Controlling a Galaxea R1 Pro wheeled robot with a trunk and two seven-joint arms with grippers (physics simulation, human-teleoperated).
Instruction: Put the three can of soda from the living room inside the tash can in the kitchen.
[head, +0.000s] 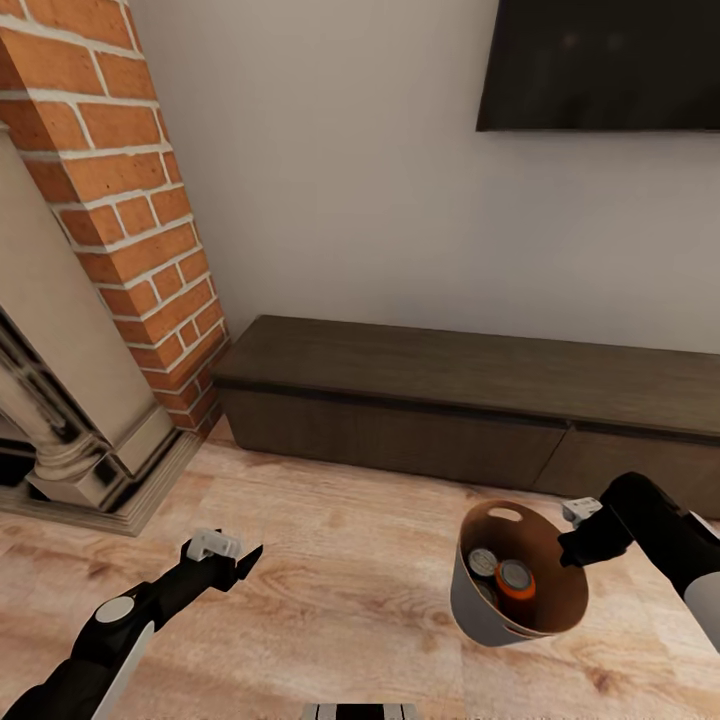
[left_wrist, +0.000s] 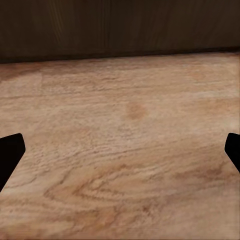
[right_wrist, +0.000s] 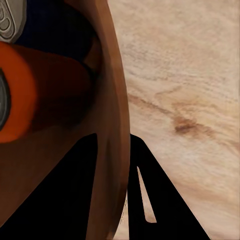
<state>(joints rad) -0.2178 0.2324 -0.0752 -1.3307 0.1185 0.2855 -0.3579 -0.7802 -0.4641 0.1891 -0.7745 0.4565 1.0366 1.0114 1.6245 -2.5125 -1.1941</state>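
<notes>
The robot stands in the living room, facing a long dark low cabinet under a wall TV, with the brick fireplace off to its left. Its right hand is clamped on the rim of the bin, one finger inside the wall and one outside, and holds it tilted above the wood floor.

Soda cans already lie inside the bin: an orange can and a darker can are plain from the head camera, with what may be a third half-hidden beneath them. By the look of it, collecting is done or nearly so; carrying the bin to the kitchen seems to be what is left.

The left hand hangs low over the floor, released and holding nothing, its black fingertips spread wide at the edges of its wrist camera. The right wrist camera gives what the head camera cannot: the fingers straddling the copper-brown wall, the orange can pressed close inside. The head camera alone supplies the room.
</notes>
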